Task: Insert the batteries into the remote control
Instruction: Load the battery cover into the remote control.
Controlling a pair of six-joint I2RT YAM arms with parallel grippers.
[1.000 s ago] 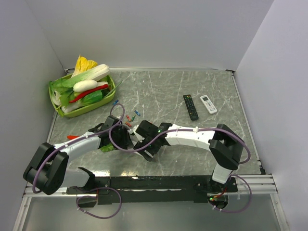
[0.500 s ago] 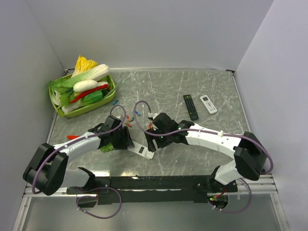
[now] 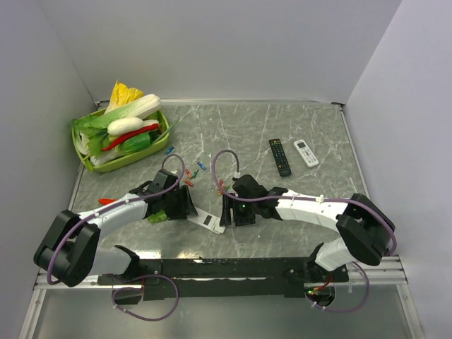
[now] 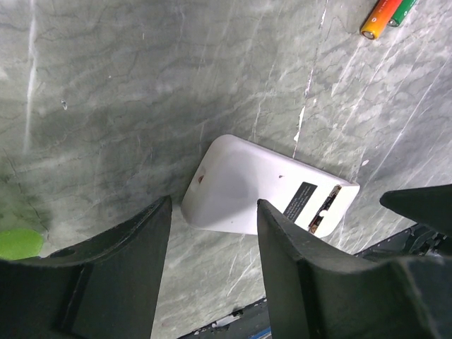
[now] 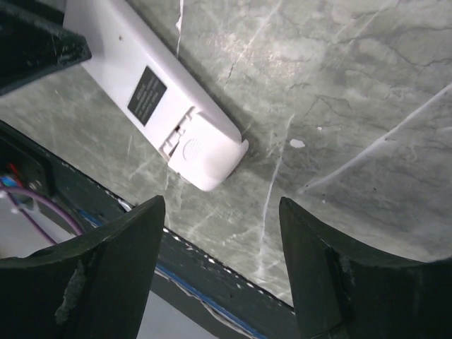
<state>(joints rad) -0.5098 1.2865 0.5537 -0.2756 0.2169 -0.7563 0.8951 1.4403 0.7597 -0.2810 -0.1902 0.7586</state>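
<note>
Remote control (image 4: 265, 187) face-down, white back, dark label (image 4: 302, 200)

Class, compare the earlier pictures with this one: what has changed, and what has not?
The right gripper shifted rightward as its elbow swung out, ending open beside the remote control. Neither gripper holds anything now. The left gripper, batteries and basket stayed put.
</note>
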